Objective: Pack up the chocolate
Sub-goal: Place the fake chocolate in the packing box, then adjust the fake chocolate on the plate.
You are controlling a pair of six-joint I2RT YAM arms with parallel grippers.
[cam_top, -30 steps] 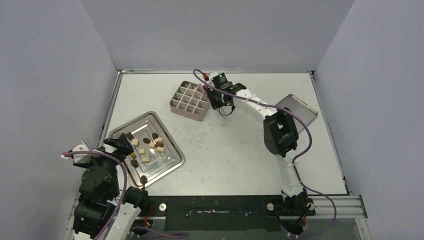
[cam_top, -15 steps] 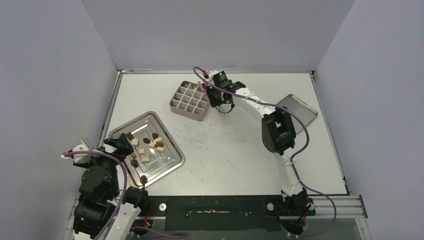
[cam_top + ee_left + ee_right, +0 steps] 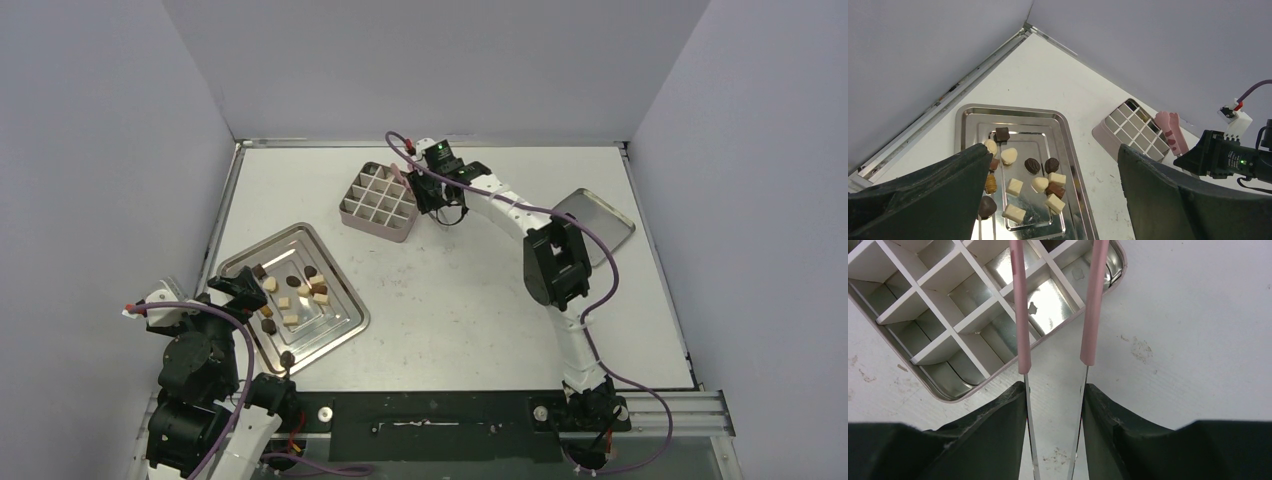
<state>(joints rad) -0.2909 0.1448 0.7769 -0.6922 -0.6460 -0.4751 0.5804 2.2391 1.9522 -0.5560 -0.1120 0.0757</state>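
The chocolate (image 3: 293,295), about a dozen dark, tan and cream pieces, lies in the silver tray (image 3: 340,330); it also shows in the left wrist view (image 3: 1040,182). My left gripper (image 3: 240,287) is open and empty above the tray's near left side, with the pieces between its jaws in its own view (image 3: 1053,165). My right gripper (image 3: 437,192) is shut on pink-tipped metal tongs (image 3: 1020,315). The tongs' tips (image 3: 1168,131) hang over the right corner of the gridded tin (image 3: 380,203). The tin's cells in view (image 3: 948,315) hold no chocolate.
The tin's lid (image 3: 600,222) lies at the right side of the table. Grey walls close in the left, back and right. The right arm stretches across the table's middle right.
My right gripper has shifted slightly left with the tongs, bringing their pink tips over the tin's right edge. The left arm and the chocolate have not moved.
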